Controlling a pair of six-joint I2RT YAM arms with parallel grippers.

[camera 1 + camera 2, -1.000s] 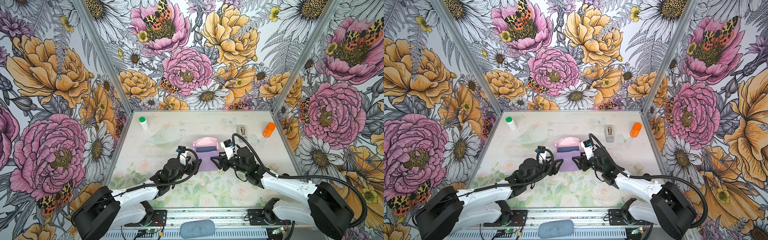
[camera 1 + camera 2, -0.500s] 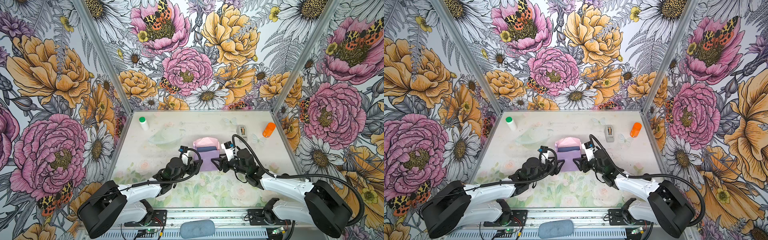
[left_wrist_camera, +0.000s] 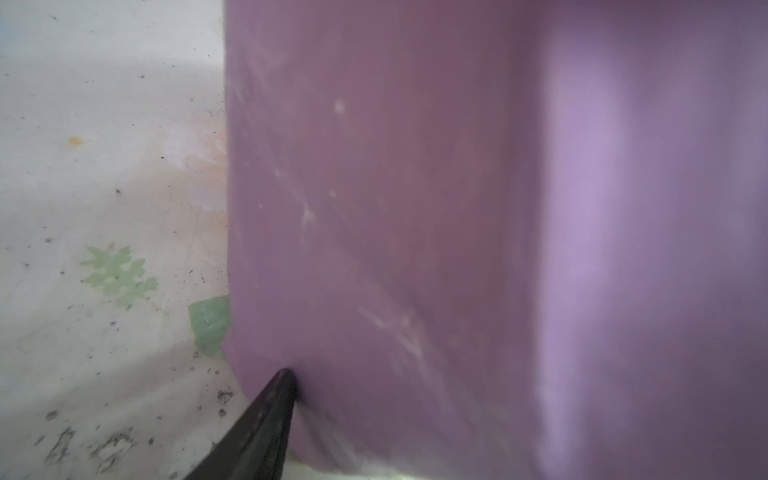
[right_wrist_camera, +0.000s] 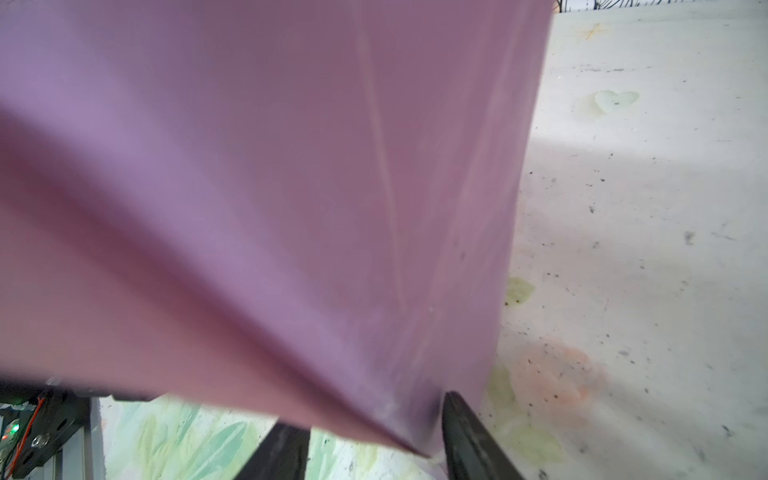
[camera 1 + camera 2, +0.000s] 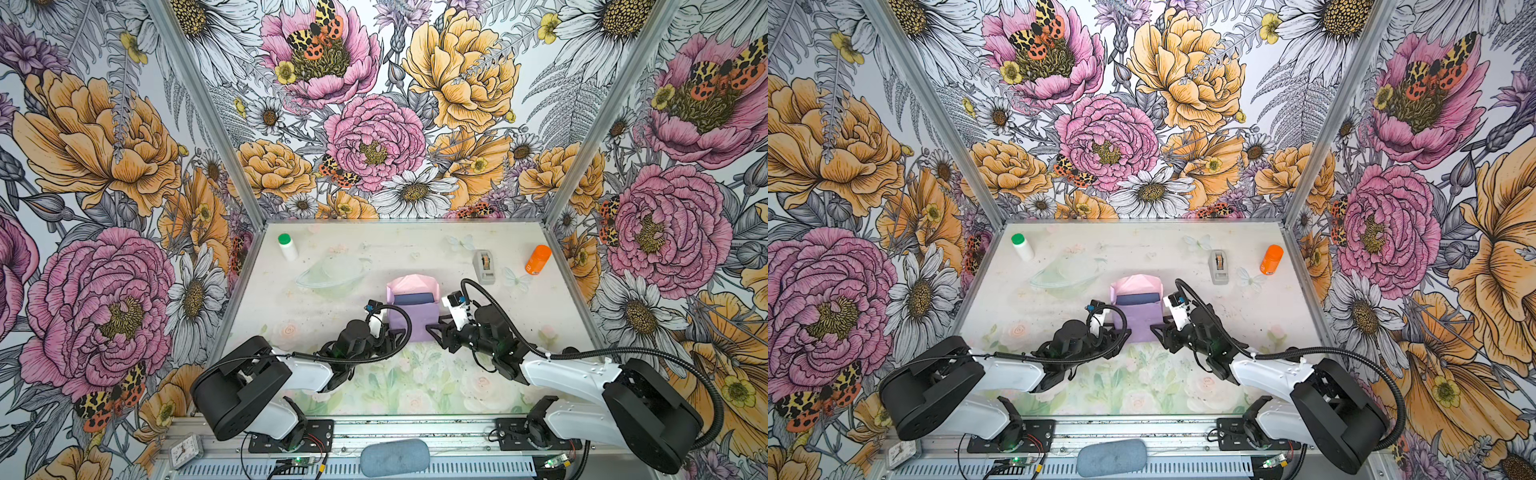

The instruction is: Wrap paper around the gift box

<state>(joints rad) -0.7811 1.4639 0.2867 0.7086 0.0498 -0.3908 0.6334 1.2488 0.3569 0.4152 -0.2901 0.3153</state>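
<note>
Gift box [image 5: 413,298] sits half covered. Tools just moved onto the paper's [image 5: 411,326] near corners, lower mid-frame, so the flap fold looks next. The right tool [image 5: 436,330] is part-open around one corner; can't tell on the left tool [image 5: 397,333].

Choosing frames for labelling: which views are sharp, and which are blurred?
In both top views the gift box and paper look sharp, evenly lit; in the left wrist view the close paper is blurred; in the right wrist view likewise, the table beside it clearer.

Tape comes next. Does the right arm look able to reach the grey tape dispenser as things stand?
Probably yes: the tape dispenser stands on bare table beyond the right gripper, with nothing between them.
</note>
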